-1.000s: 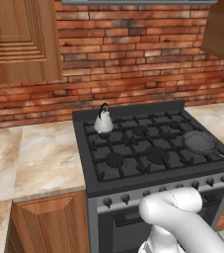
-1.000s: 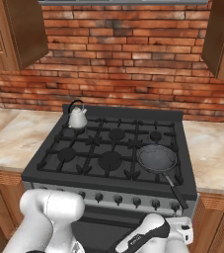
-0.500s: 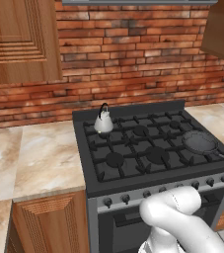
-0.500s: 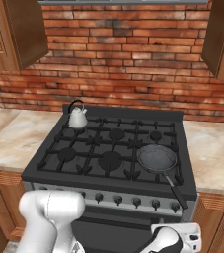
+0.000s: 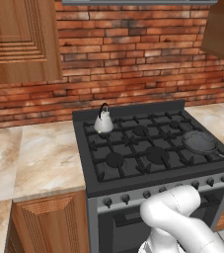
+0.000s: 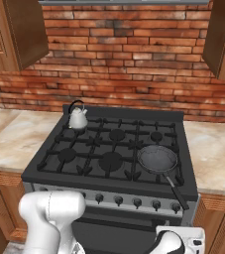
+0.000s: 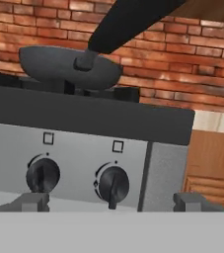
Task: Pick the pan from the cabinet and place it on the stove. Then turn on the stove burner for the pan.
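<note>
The dark pan (image 5: 200, 142) (image 6: 157, 158) rests on the front right grate of the black stove (image 5: 133, 106) (image 6: 124, 113), its long handle (image 6: 176, 191) reaching over the front edge. In the hand view the pan (image 7: 69, 66) sits above the stove's front panel (image 7: 84, 116), with the handle (image 7: 133, 22) running up and to the right. My gripper (image 7: 113, 202) is open and empty, low in front of the stove's right end. It faces two dark knobs (image 7: 113, 183) (image 7: 43, 174). A reddish-brown wall cabinet (image 6: 223, 39) (image 5: 222, 29) hangs at the upper right.
A small silver kettle (image 5: 103, 122) (image 6: 77, 118) stands on the back left burner. Marble counter (image 5: 39, 158) (image 6: 218, 154) flanks the stove on both sides. Another wall cabinet (image 5: 17, 39) hangs at the upper left. A low wooden cabinet (image 7: 212, 168) stands right of the stove.
My hand has swung lower and a little to the right in front of the stove's front. The pan and the kettle have not moved.
</note>
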Tool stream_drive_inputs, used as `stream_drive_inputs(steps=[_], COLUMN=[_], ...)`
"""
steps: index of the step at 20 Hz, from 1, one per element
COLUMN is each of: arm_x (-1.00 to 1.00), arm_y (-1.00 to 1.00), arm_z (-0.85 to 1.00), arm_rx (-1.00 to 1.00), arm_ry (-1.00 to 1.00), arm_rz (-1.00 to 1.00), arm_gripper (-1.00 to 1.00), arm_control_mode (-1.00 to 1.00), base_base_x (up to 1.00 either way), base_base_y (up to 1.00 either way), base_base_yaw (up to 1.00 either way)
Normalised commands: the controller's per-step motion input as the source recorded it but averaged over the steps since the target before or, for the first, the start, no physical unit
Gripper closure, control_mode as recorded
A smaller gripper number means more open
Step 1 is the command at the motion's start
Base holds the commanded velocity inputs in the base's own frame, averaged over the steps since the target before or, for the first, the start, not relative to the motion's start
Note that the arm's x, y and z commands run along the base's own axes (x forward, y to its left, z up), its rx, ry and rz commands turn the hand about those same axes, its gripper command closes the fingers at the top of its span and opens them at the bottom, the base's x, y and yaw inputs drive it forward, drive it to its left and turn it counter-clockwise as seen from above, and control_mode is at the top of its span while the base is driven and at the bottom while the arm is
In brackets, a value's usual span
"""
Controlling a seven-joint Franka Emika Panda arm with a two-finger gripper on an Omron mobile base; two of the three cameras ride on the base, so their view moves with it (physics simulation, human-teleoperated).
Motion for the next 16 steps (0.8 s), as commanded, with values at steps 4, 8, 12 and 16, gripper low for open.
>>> stream_drive_inputs(steps=[4, 8, 12, 16], arm_x=[0.21, 0.23, 0.18, 0.03], arm_y=[0.00, 0.00, 0.00, 0.00], arm_z=[-0.29, -0.24, -0.12, -0.01], arm_rx=[0.00, 0.00, 0.00, 0.00], arm_ry=[0.00, 0.00, 0.00, -0.05], arm_rz=[-0.11, -0.10, -0.07, -0.02], arm_gripper=[-1.00, -1.00, -1.00, -1.00], arm_control_mode=[-1.00, -1.00, -1.00, -1.00], base_base_x=[0.00, 0.00, 0.00, 0.00], base_base_y=[0.00, 0.00, 0.00, 0.00], base_base_yaw=[0.00, 0.00, 0.00, 0.00])
